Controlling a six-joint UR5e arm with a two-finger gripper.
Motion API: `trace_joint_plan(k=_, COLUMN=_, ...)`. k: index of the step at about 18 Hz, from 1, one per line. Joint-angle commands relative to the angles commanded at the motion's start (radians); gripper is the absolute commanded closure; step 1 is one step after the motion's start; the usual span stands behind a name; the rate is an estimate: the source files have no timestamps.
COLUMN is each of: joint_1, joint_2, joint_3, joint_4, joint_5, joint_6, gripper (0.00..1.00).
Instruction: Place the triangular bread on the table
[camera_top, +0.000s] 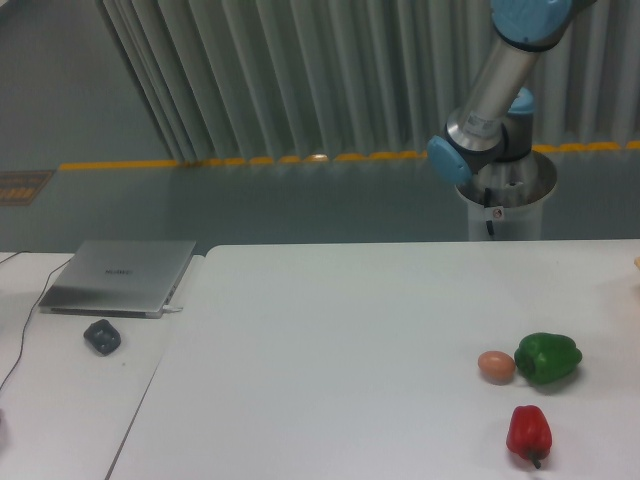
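Note:
The large white table (350, 320) fills the lower part of the camera view. The triangular bread does not show as such. Only a thin tan sliver (637, 263) sits at the right frame edge above the table, too little to identify. Of the arm I see the silver link and the blue elbow joint (452, 160) behind the table's far edge, with the upper arm running out of the top of the frame. The gripper is out of view.
A brown egg (495, 366) touches a green pepper (548, 358) at the table's right. A red pepper (528, 433) lies just in front of them. On the smaller left table are a silver laptop (120, 276) and a dark object (102, 336). The arm's white pedestal (505, 205) stands behind the table.

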Motion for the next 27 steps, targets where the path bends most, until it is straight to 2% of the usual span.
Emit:
trace_joint_plan(k=2, joint_1=-0.049, joint_2=0.018, joint_3=-0.031, joint_4=0.018, joint_5=-0.041, joint_6=-0.141, gripper=0.73)
trace_joint_plan(k=6, joint_1=-0.143, joint_2=0.051, joint_3=-0.132, joint_4=0.196, joint_5=-0.049, joint_6=-0.319, gripper=0.73)
trace_joint_plan(k=8, joint_1=-0.169, joint_2=0.06, joint_3=-0.163, joint_4=0.28, joint_5=-0.048, joint_6=-0.365, gripper=0.73)
trace_joint_plan(k=14, joint_1=-0.241, joint_2=0.064, joint_3=-0.233, joint_4=0.448, joint_5=-0.037, joint_6=-0.413, gripper=0.73)
trace_joint_plan(k=17, joint_1=-0.287, joint_2=0.06, joint_3=-0.258, joint_4=0.448, joint_5=0.013, joint_6=-0.427, gripper=0.72)
trace_joint_plan(k=19, joint_1=-0.305, joint_2=0.055, joint_3=-0.296, joint_4=0.446, joint_5=0.018, joint_6=-0.428, gripper=0.72)
trace_joint_plan(k=27, joint_1=-0.322, joint_2=0.031, joint_3=-0.302, joint_4=0.449, joint_5=0.012, joint_6=-0.448, gripper=0.66)
